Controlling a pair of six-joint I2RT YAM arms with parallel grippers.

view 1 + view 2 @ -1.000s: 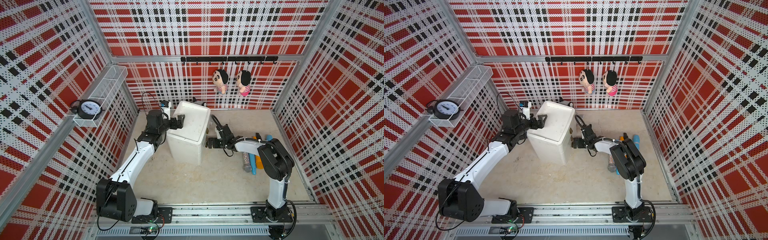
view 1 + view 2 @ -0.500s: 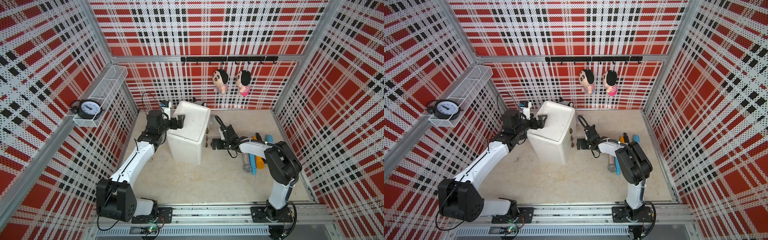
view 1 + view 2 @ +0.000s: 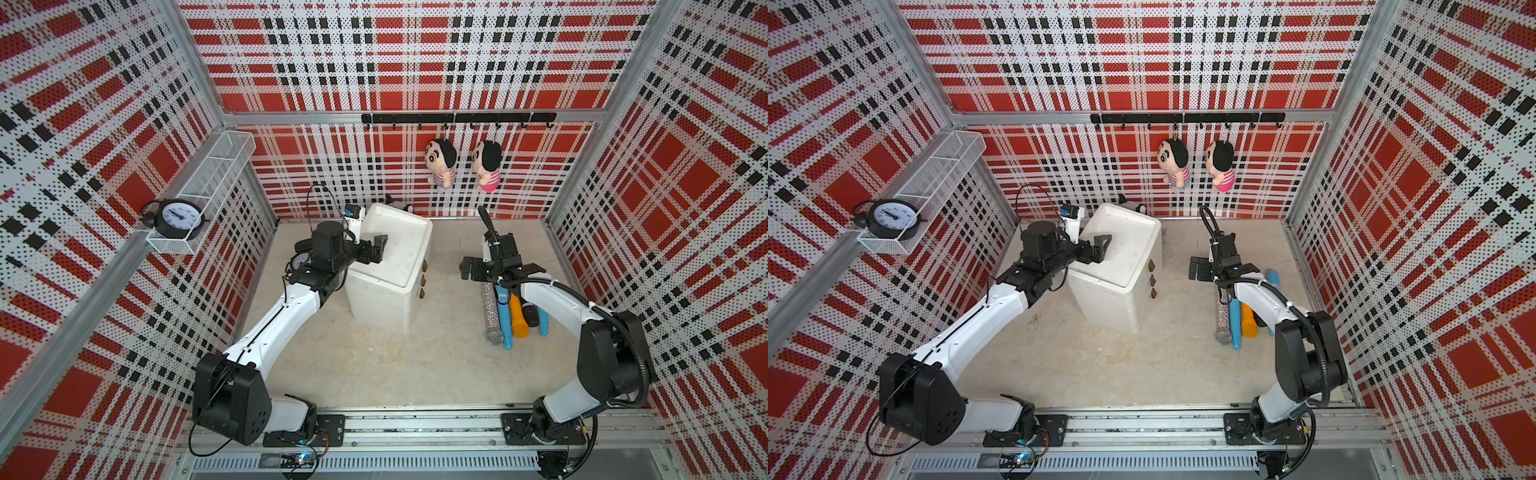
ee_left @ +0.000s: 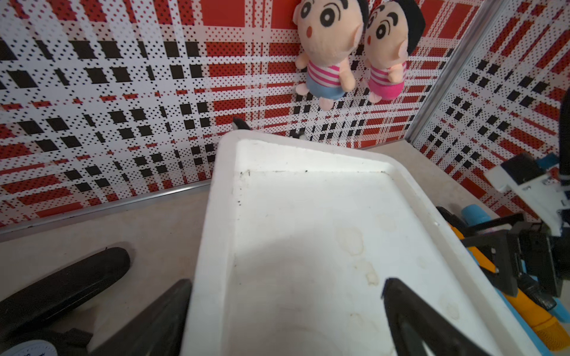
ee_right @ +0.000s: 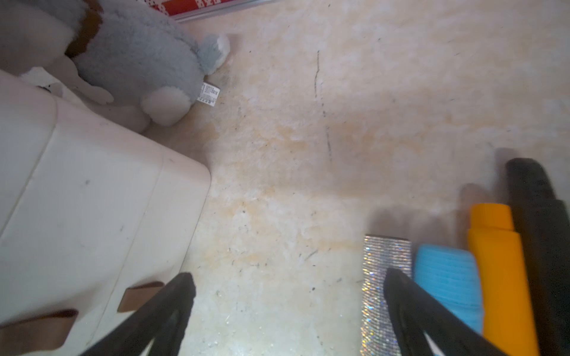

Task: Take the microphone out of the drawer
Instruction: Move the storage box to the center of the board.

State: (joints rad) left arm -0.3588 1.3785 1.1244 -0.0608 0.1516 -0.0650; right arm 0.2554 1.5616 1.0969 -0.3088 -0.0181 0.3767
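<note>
Silver glitter covers the glitter microphone (image 3: pixel 489 309), which lies flat on the tabletop (image 3: pixel 374 361), outside the drawer unit. It is first in a close row with a blue microphone (image 3: pixel 504 316), an orange microphone (image 3: pixel 518 318), a black microphone (image 3: pixel 531 318) and a second blue microphone (image 3: pixel 542 324). I cannot tell which of them the task means. Their heads point toward the front rail and my right forearm crosses above their handle ends. In the right wrist view my right tool (image 5: pixel 288 274) has its fingers spread wide with only bare tabletop between them. One finger overlaps the end of the glitter microphone there, and I cannot tell whether it touches. The white drawer unit (image 3: pixel 374 299) stands well apart from the row, its fronts flush and its brown handles (image 3: pixel 423 279) facing the microphones. My left tool (image 4: pixel 287 283) is also spread wide, astride the raised rim of the unit's top, with one finger outside the wall and the other over the recessed top. A grey plush toy (image 5: pixel 138 61) lies behind the unit. Two dolls (image 3: pixel 442 166) hang from the black hook rail (image 3: pixel 457 118) on the back wall. An alarm clock (image 3: pixel 178 216) sits in the white wire basket (image 3: pixel 216 166) on the left wall.
</note>
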